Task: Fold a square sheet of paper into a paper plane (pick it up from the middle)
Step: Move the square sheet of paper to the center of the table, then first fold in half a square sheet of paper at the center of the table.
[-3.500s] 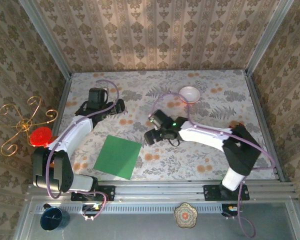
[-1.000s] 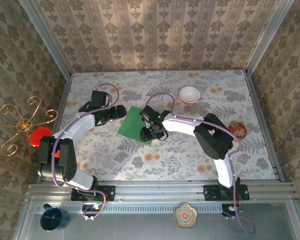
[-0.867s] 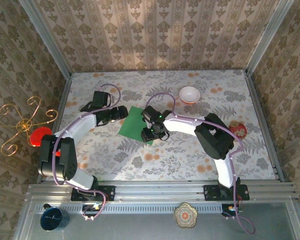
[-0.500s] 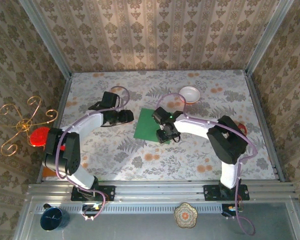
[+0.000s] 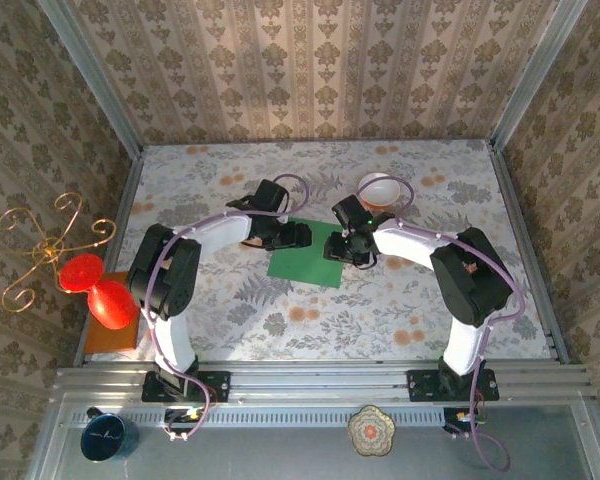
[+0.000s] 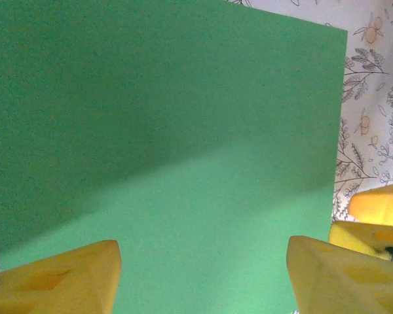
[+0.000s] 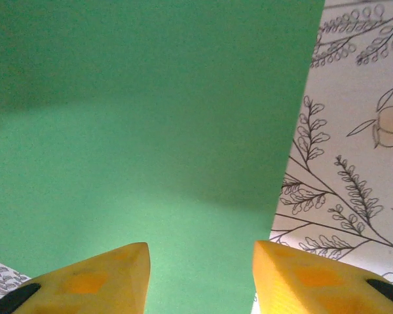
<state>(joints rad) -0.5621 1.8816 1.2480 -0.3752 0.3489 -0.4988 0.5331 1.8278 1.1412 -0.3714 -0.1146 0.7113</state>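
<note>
Square sheet of paper [image 5: 308,256], bright green and unfolded, lies flat on the flower-patterned desk [image 5: 400,320], just nearer than the white bowl [image 5: 379,187] and a little to its left. The left hand [image 5: 293,236] is low over the sheet's edge farthest from the bowl. Seen from the left wrist, the left hand [image 6: 203,261] has its yellow fingers [image 6: 59,281] spread wide with nothing pinched between them. The right hand [image 5: 342,249] is at the sheet's edge nearest the bowl. Seen from the right wrist, the right hand [image 7: 200,268] also has its fingers [image 7: 92,278] parted, empty, above the paper [image 7: 144,131].
</note>
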